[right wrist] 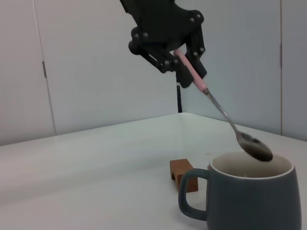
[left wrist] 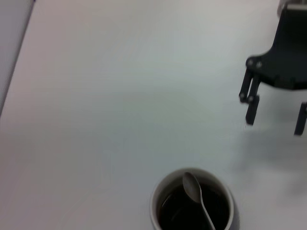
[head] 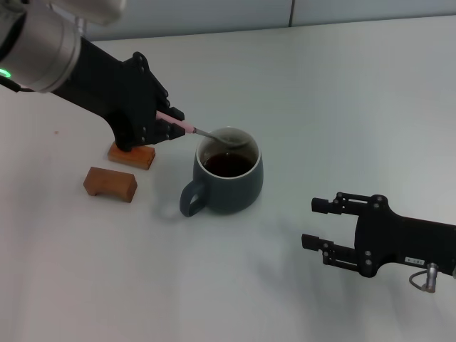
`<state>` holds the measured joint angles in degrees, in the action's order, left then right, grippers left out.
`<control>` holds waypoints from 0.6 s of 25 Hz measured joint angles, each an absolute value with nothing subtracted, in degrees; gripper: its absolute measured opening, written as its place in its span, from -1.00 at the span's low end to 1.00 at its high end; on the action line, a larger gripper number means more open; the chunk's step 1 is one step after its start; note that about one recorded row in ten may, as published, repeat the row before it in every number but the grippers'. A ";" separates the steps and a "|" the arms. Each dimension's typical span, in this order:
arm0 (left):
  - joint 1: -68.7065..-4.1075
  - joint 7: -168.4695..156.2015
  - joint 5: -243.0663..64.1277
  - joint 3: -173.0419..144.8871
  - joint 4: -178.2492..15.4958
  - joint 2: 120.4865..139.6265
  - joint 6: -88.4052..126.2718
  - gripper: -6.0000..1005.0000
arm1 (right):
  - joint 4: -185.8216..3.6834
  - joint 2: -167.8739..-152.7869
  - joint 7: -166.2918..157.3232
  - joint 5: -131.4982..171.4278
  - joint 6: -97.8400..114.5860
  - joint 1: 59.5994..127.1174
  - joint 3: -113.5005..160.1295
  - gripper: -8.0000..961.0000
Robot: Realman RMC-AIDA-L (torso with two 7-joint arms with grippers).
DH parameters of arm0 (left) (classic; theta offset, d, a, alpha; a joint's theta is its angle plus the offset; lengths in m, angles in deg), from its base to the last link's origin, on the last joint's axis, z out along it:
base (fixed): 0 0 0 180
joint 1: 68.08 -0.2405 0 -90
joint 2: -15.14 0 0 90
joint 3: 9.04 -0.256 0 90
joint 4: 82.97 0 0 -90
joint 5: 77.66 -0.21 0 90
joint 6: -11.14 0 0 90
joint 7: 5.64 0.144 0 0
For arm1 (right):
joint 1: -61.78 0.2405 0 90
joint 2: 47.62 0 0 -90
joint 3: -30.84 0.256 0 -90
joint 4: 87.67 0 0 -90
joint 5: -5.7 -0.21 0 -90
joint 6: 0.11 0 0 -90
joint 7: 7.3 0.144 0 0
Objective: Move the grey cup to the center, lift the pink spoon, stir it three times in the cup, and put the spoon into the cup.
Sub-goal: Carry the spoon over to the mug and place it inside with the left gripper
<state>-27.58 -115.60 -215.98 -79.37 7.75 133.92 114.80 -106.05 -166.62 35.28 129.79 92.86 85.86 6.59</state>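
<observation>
The grey cup [head: 228,182] stands near the middle of the table, handle toward the front left, with dark liquid inside. It also shows in the left wrist view [left wrist: 193,206] and the right wrist view [right wrist: 252,194]. My left gripper [head: 171,125] is shut on the pink spoon [head: 187,127] by its handle. The spoon slants down and its silver bowl [right wrist: 256,149] hangs just above the cup's rim. My right gripper [head: 319,222] stands open, low over the table to the right of the cup, holding nothing.
Two small brown wooden blocks lie left of the cup: one [head: 110,184] near the front, one [head: 132,155] under the left arm. The white table [head: 342,92] stretches back to a pale wall.
</observation>
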 joint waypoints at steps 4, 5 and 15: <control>-26.73 -116.87 -218.51 -82.29 8.04 133.98 114.16 -0.72 | -106.04 -166.62 35.29 129.84 92.81 85.86 6.59 0.27; -25.74 -118.38 -221.00 -85.49 8.21 134.08 113.89 -0.72 | -106.04 -166.62 35.30 129.86 92.78 85.86 6.52 0.27; -23.11 -122.47 -227.60 -96.98 7.85 134.23 111.30 -0.72 | -105.92 -166.77 35.33 129.89 92.38 85.90 6.16 0.27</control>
